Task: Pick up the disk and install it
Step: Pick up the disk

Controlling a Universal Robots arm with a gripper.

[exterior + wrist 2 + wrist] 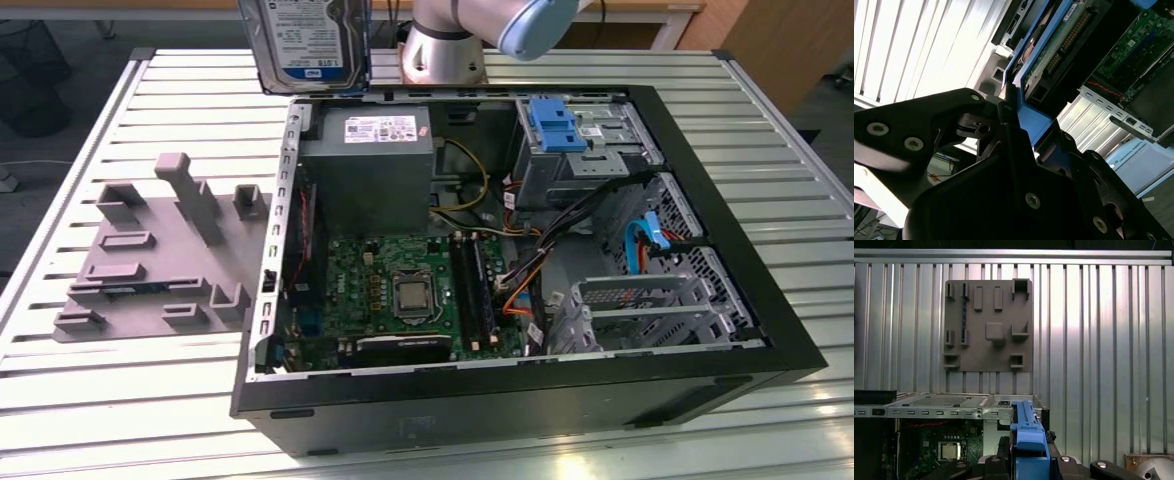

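Note:
The disk (pixel 307 40), silver with a white-and-blue label, hangs upright in the air above the table's far edge, just beyond the open computer case (pixel 747 330). In both wrist views my gripper (pixel 1021 132) (pixel 1029 462) is shut on the disk's blue rail frame (pixel 1028 437). The disk's circuit-board underside (pixel 1056 47) shows past the black fingers (pixel 1014 150). The case's motherboard lies below and ahead of the held disk.
Inside the case are a grey power-supply box (pixel 376 170), a bare blue bracket (pixel 558 125) in the drive bay, and cables. A grey fixture plate (pixel 160 250) with raised blocks lies on the slatted metal table (pixel 134 420) at the exterior view's left.

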